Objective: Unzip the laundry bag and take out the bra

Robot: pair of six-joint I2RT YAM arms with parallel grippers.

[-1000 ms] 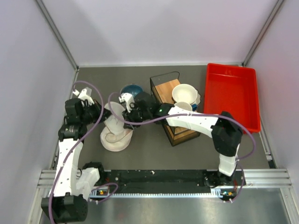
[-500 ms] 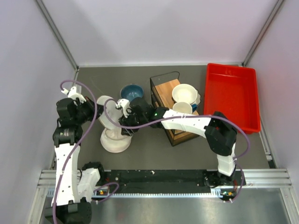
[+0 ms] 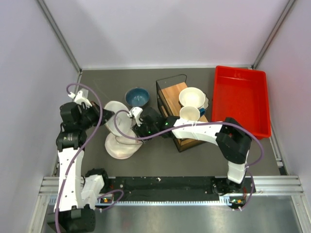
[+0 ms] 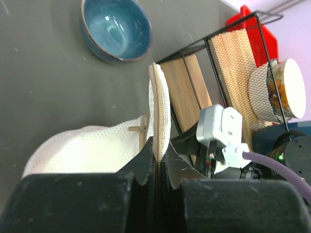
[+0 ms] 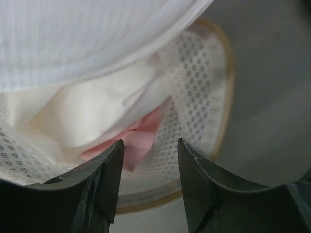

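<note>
The laundry bag [image 3: 116, 148] is a white mesh cylinder standing left of centre, its round lid [image 3: 115, 124] zipped open and tilted up. My left gripper [image 3: 102, 118] is shut on the lid's zipper rim [image 4: 158, 121], holding the lid on edge above the mesh body [image 4: 82, 150]. My right gripper [image 3: 131, 130] is open, its jaws at the bag's opening [image 5: 150, 160]. The bra [image 5: 97, 111], soft white fabric with a pink fold [image 5: 138, 138], lies inside the mesh wall [image 5: 194, 97], just beyond my open fingertips. Neither fingertip touches it.
A blue bowl [image 3: 137, 96] sits behind the bag. A wire-and-wood rack [image 3: 172, 94] stands to the right, with a white bowl [image 3: 191, 97] and a mug [image 3: 189, 114] on it. A red tray [image 3: 240, 99] lies at far right.
My left gripper has raised the lid slightly. My right gripper has come down to the gap under the lid.
</note>
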